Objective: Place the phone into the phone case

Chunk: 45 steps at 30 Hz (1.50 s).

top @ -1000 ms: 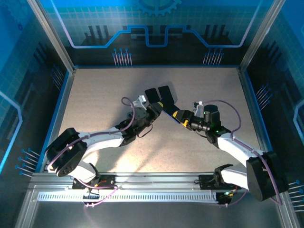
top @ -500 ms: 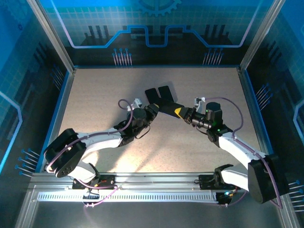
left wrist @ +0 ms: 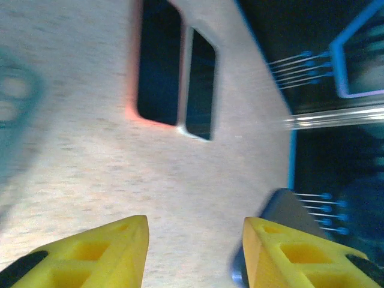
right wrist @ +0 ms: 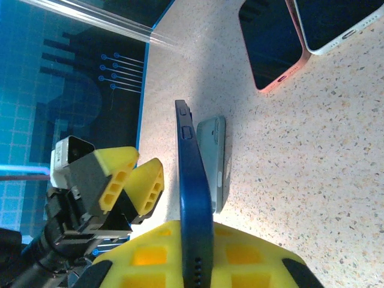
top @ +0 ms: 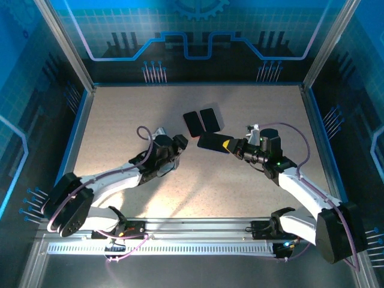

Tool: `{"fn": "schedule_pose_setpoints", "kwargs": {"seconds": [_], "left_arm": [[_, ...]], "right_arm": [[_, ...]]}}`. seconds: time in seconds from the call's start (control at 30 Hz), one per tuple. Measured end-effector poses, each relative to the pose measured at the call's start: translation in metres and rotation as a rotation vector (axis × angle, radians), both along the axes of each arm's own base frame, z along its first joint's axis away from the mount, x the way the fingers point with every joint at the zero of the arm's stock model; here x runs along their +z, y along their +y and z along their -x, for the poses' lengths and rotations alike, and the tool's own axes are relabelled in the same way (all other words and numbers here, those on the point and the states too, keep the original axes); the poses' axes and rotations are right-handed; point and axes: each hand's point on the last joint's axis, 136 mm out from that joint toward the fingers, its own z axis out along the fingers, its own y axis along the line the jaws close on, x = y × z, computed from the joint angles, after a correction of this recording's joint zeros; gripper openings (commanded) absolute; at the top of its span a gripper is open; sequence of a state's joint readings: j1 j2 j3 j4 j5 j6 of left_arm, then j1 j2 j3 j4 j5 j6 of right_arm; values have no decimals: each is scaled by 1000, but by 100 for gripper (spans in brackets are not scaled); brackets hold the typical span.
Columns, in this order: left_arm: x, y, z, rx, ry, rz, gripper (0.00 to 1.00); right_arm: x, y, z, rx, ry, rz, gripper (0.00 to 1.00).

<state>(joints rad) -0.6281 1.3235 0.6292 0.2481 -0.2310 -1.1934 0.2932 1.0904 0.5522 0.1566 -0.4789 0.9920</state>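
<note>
- The left end effector (top: 180, 142) has let go and pulled back from the middle of the surface (top: 132, 114). A second ago it was closed and sat up against the two dark slabs. Now its jaws stand apart with nothing between them, and it sits low and to the left of those slabs.
- The right end effector (top: 227, 144) has done the opposite. It was open a second ago and is now clamped on the blue phone (right wrist: 193, 174), gripping one end. The right wrist view shows the phone standing on edge, with its side buttons visible.
- The two slabs have settled flat, side by side: a pink-rimmed phone (top: 192, 123) and a silver-rimmed phone (top: 209, 119). They are touching or very nearly so, just beyond the held phone. I cannot tell whether the pink rim is itself a cover.
- A pale grey-green case (right wrist: 213, 162) lies on the table, seen beside the blue phone in the right wrist view.
- This looks like a change of hands, with the right arm now carrying the phone alone and the left arm free.
- No phone is in the case yet, so the insertion itself remains to be done. The likely next step is for the left arm to fetch the case while the right steadies the phone.
</note>
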Motion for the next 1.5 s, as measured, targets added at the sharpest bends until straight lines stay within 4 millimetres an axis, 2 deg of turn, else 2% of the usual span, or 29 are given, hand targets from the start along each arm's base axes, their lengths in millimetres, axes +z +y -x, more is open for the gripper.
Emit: {"fn": "schedule_pose_setpoints", "kwargs": {"seconds": [0.1,0.23,0.33,0.43,0.53,0.63,0.8,0.97,1.13,1.37,1.5], "left_arm": [[-22,31,11,13,96,-145,39],[-50,62,30,8,214,-318,20],[-60,72,38,-10,252,-380,9],[-70,78,41,-26,283,-425,5],[-92,84,46,-52,355,-495,0],[-114,86,49,-93,437,-569,0],[-121,79,38,-130,459,-602,0],[-120,68,40,-169,457,-600,0],[-120,32,52,-235,471,-541,0],[-119,-22,82,-271,536,-392,0],[-111,-34,90,-251,546,-311,0]], "right_arm": [[0,0,0,4,-1,5,0],[-2,1,1,12,7,5,0],[-6,2,0,18,20,1,0],[-9,4,-1,26,30,-4,0],[-7,5,-1,32,27,-10,0],[-5,5,-2,37,22,-19,0],[-4,3,-2,36,20,-25,0],[4,-4,-3,19,2,-35,0],[11,-11,-1,6,-6,-42,0],[13,-18,7,3,14,-46,0],[3,-18,17,24,46,-32,0]]}}
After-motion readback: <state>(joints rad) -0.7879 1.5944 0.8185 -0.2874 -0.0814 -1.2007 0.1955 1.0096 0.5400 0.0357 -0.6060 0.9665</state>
